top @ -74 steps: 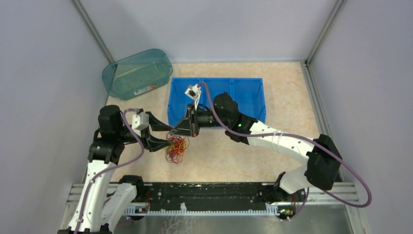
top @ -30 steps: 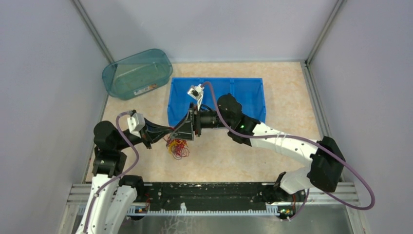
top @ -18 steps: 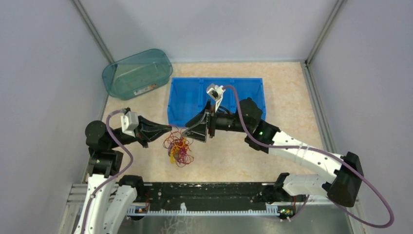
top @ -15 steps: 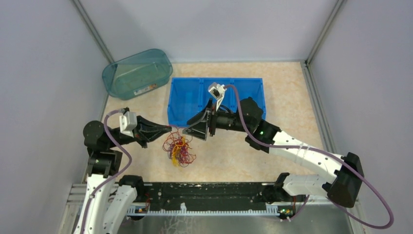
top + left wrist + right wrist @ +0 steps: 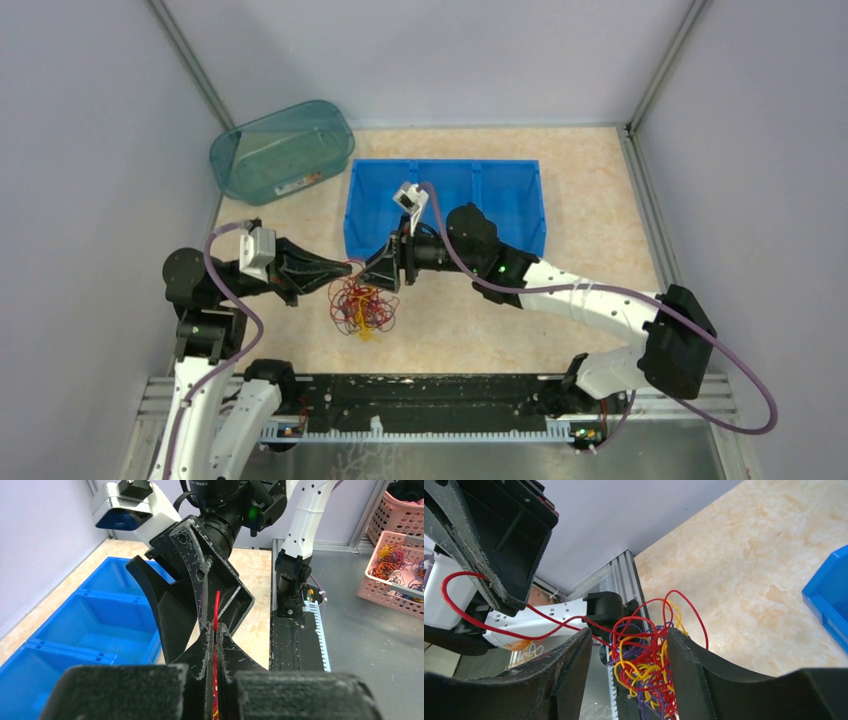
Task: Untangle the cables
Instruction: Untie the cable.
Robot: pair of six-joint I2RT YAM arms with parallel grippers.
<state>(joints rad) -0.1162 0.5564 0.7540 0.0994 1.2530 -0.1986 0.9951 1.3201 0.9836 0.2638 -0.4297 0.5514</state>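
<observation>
Just in front of the blue bin [image 5: 500,164], over the surface [image 5: 450,330], the left fingers [image 5: 200,652] pinch one red cable [image 5: 216,612] of the tangled cables [image 5: 360,305]. The right fingers [image 5: 569,675] gape, straddling the tangle; closing there risks grabbing several strands and tightening knots.

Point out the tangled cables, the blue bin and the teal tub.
tangled cables [image 5: 362,305], top view, middle of the bundle.
blue bin [image 5: 508,200], top view, floor of its right compartment.
teal tub [image 5: 280,150], top view, middle of its body.
</observation>
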